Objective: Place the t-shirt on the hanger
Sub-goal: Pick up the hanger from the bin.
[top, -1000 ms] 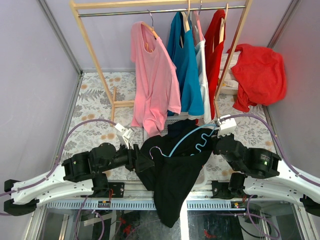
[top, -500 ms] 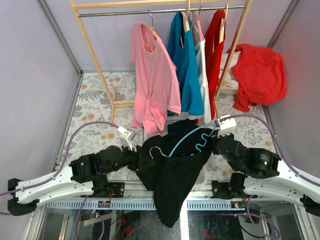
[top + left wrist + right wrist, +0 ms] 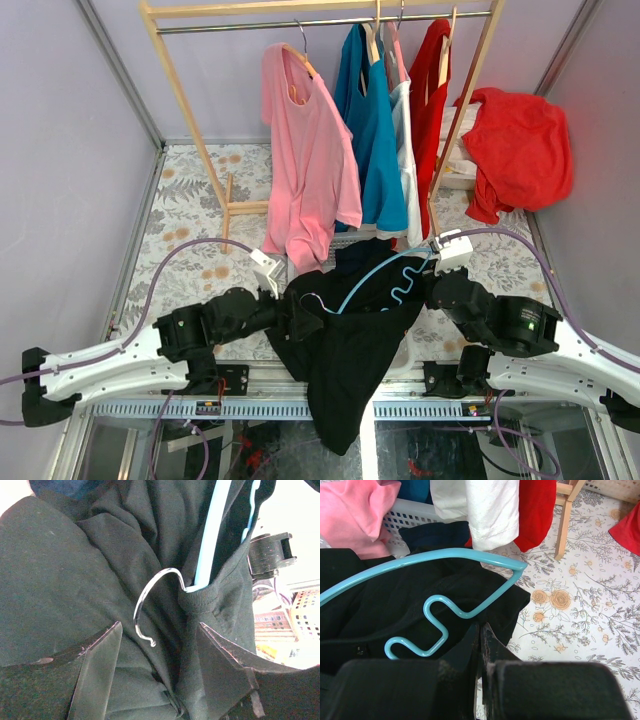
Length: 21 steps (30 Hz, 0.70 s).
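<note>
so the left gripper [image 3: 159, 627] is part open, the hanger [image 3: 212, 535] hook sticking out of the t-shirt [image 3: 60, 580] collar dead ahead, its bar running off toward the right gripper [image 3: 481, 627], clamped on the t-shirt.

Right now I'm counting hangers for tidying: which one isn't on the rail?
The light blue plastic hanger, lying on the black t-shirt. The wooden hangers all hang from the rail with garments on them.

The floral desk [image 3: 180, 230] bears the black t-shirt [image 3: 350, 350] between the left end effector [image 3: 305, 318] and right end effector [image 3: 430, 287], a wooden rack [image 3: 192, 120] beyond.
</note>
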Available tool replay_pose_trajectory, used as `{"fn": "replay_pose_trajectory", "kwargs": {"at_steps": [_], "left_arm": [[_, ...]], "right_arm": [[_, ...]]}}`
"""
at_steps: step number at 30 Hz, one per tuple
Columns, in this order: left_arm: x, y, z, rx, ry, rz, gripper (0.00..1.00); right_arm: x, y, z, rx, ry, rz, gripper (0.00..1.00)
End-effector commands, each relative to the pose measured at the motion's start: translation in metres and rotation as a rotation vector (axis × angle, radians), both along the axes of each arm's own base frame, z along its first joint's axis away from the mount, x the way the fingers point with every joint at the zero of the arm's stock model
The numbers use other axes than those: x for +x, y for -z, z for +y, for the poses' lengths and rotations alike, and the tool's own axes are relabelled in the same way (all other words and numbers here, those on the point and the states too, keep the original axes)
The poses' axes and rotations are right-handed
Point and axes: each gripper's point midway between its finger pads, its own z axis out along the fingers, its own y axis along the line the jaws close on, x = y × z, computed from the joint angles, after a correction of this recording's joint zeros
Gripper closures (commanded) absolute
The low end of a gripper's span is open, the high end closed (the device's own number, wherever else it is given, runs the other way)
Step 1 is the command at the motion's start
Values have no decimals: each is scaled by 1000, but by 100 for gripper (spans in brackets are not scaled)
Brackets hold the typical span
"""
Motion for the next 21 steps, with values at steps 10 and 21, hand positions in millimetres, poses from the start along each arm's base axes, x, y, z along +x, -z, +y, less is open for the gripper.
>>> {"fn": "replay_pose_trajectory", "kwargs": {"at_steps": [10,21], "left_arm": [[-3,-45,-32,-141,115,-99,40],[-15,-54,-49,-185,215,-106,40]], "right_arm": [[3,-8,7,55,3,-15,100],[3,-8,7,54,3,-14,100]]}}
